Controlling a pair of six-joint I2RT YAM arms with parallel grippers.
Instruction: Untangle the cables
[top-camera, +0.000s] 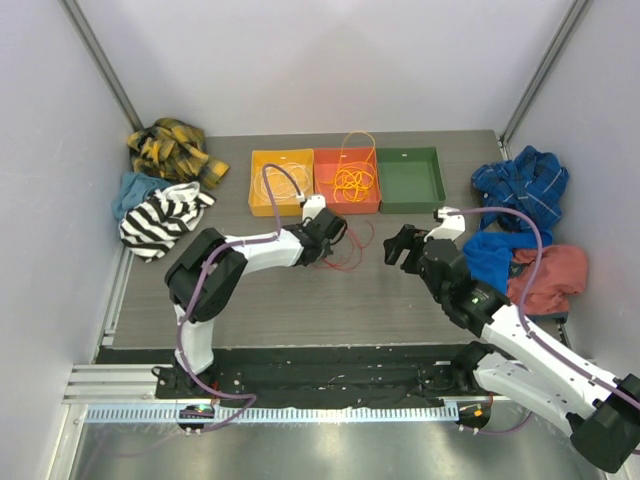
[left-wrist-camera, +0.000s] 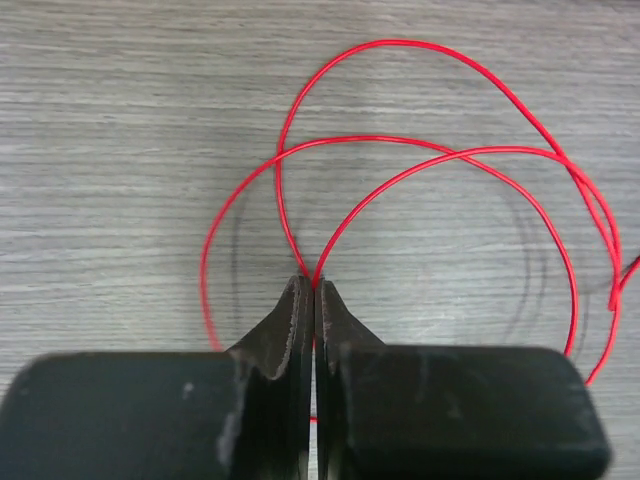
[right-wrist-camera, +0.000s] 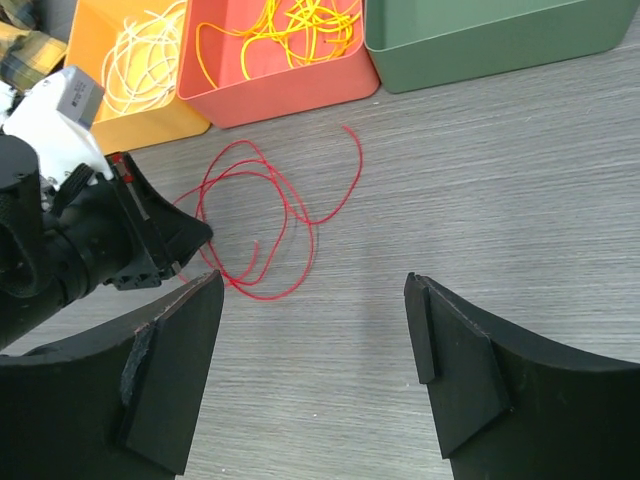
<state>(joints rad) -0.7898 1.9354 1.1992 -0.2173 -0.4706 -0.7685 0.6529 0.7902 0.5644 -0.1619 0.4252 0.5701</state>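
A red cable (left-wrist-camera: 430, 155) lies in loose loops on the grey table, in front of the bins (right-wrist-camera: 262, 205) (top-camera: 352, 250). My left gripper (left-wrist-camera: 313, 285) is shut on two strands of it at the loops' near edge (top-camera: 332, 232). White cable (right-wrist-camera: 140, 52) is coiled in the yellow bin (top-camera: 282, 182). Yellow-orange cable (top-camera: 354, 178) fills the orange bin (right-wrist-camera: 290, 88). My right gripper (right-wrist-camera: 315, 290) hovers open to the right of the red cable with nothing between its fingers (top-camera: 402, 245).
An empty green bin (top-camera: 410, 180) stands right of the orange one. Clothes lie at both sides: plaid (top-camera: 172, 148) and striped (top-camera: 160, 218) at left, blue (top-camera: 520, 185) and rust (top-camera: 550, 275) at right.
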